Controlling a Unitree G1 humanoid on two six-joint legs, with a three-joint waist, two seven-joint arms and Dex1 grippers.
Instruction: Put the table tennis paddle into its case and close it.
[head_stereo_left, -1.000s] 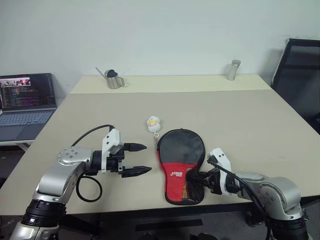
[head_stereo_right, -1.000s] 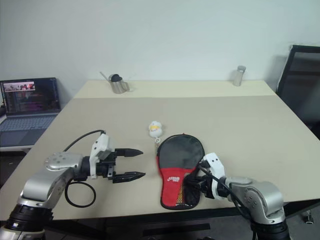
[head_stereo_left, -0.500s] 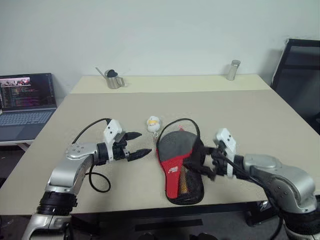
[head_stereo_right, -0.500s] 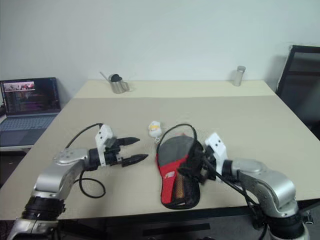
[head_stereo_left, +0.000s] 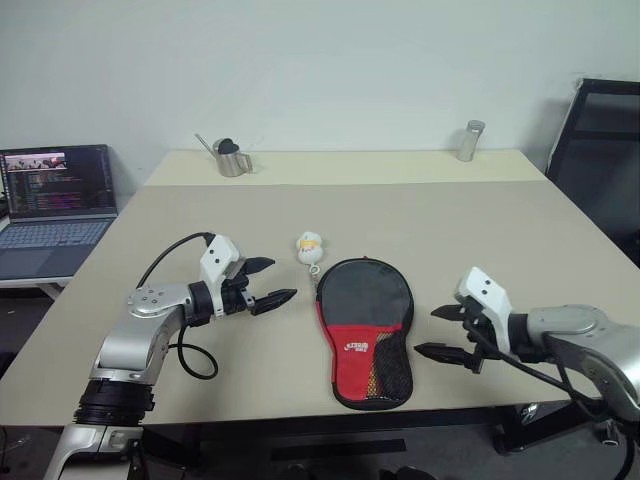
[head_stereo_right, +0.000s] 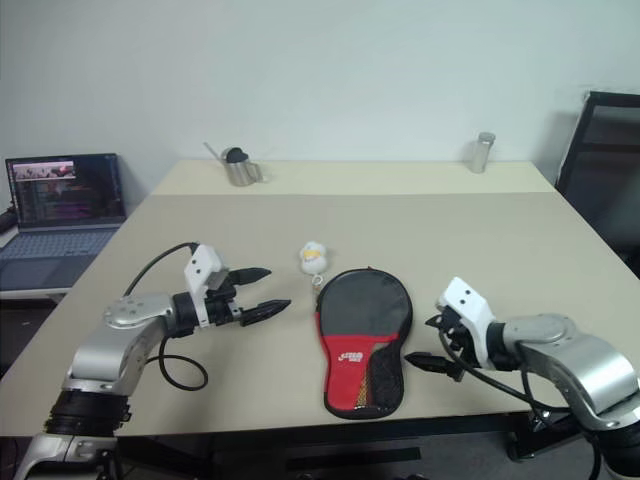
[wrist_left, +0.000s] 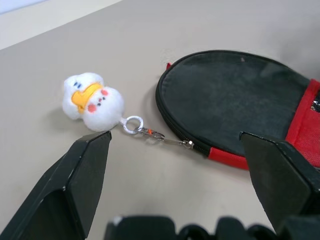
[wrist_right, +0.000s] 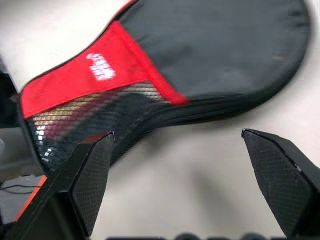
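Watching for trouble first: the soft paddle-shaped black fabric case with the red lower panel and mesh pocket (head_stereo_left: 364, 330) lies flat near the front edge of the beige table (head_stereo_left: 500, 230), and a careless nudge on its narrow end could, I'd judge, slide it off that edge. The rigid table tennis paddle is nowhere to be seen on the table; whether it sits inside the case I cannot tell, so a zip pull might close the case over nothing. The small white plush duck charm (wrist_left: 92, 101) hangs by a ring and short chain from the zip pull at the rim, and a grab that catches the toy rather than the pull could, in my view, drag the whole case sideways.

Now the arms. The left gripper (head_stereo_left: 266, 282) hovers just beside the case's rim, near the charm, pointing across toward it, fingers spread wide and holding nothing. The right gripper (head_stereo_left: 445, 333) sits just off the case's other side, level with the red panel, aimed inward, its black fingers (wrist_right: 87, 175) also spread apart, empty, clear of the fabric. Neither touches the case.
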